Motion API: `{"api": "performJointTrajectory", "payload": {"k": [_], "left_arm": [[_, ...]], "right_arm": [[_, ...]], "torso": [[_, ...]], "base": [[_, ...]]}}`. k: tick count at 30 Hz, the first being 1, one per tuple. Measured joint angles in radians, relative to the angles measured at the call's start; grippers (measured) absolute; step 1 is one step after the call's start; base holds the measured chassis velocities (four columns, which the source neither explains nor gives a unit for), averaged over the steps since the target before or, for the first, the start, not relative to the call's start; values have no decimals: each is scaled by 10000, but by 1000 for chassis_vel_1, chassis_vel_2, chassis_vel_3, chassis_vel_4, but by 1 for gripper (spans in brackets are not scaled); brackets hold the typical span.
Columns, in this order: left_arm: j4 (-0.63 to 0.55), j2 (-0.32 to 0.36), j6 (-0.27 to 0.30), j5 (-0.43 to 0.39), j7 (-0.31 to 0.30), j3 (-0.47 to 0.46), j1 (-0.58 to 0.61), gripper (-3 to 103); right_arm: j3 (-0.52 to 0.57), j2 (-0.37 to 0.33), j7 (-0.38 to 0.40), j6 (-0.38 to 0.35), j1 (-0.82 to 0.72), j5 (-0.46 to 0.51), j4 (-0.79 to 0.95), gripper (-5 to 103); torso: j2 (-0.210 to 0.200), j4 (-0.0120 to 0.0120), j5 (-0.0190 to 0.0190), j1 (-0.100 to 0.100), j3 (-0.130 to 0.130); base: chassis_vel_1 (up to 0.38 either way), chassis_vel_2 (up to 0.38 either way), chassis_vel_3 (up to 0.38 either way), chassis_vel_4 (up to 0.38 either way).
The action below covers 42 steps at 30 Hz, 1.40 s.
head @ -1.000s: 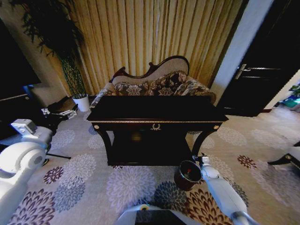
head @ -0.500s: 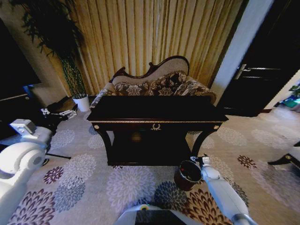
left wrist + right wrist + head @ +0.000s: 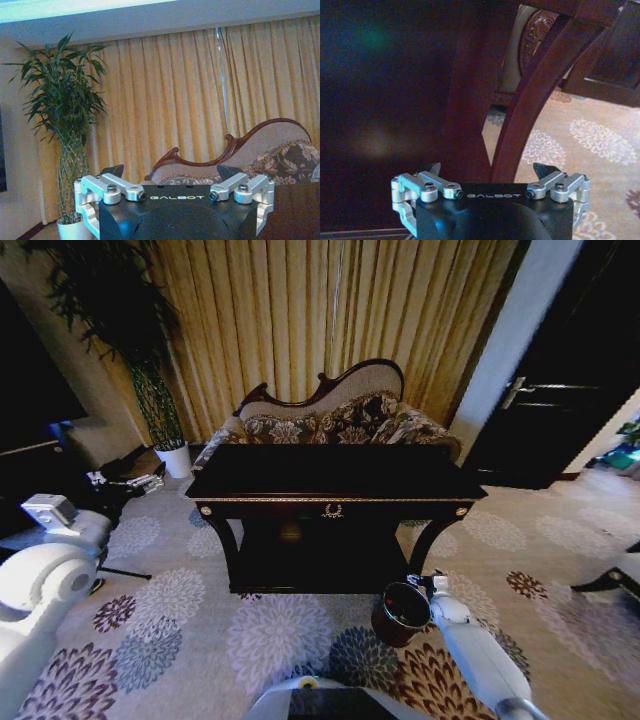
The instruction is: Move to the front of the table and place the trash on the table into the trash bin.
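Observation:
The dark glossy table with gold trim stands ahead in the head view, its front facing me. Its top reads as one dark surface and the trash cannot be made out on it. The reddish-brown trash bin stands on the carpet by the table's front right leg. My right gripper hangs low just beside the bin's rim; in the right wrist view the right gripper is open and holds nothing. My left gripper is raised at the left, away from the table, and the left gripper is open too.
A carved floral sofa sits right behind the table, before gold curtains. A tall plant in a white pot stands at the back left. Dark equipment lies on the floor at the left. A dark door is at the right.

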Motion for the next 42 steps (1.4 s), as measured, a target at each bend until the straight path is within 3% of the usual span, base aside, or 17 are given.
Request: {"api": "performJointTrajectory", "payload": {"k": [8, 16, 18, 29, 35, 42], "left_arm": [[43, -58, 4, -1, 1, 4, 0, 100], [81, -126, 4, -2, 24, 2, -6, 100], [134, -183, 3, -1, 32, 33, -69, 100], [10, -891, 0, 177, -16, 62, -215, 100], [-476, -1440, 368, 459, -466, -400, 76, 100], [-809, -1780, 397, 551, -314, -786, 522, 100]], "right_arm": [[419, -83, -37, -1060, -581, 2450, 1804, 100], [1395, -302, -410, -1107, -1105, 2786, 3183, 100], [1798, -470, -558, -843, -1228, 2700, 3813, 100], [2101, -1130, -1060, -340, -1618, 3542, 6545, 100], [2164, -1457, -713, -824, -1698, 3729, 8390, 100], [2298, -1771, -305, -1539, -1799, 4148, 9811, 100]], "torso": [[0, 0, 0, 0, 0], [0, -3, 3, 0, 0], [1, -3, -1, 0, 0], [0, -1, -1, 0, 0], [0, 0, 0, 0, 0], [1, 1, 0, -1, -1]], "base": [[0, 0, 0, 0], [0, 0, 0, 0], [0, 0, 0, 0], [0, 0, 0, 0], [0, 0, 0, 0], [0, 0, 0, 0]]}}
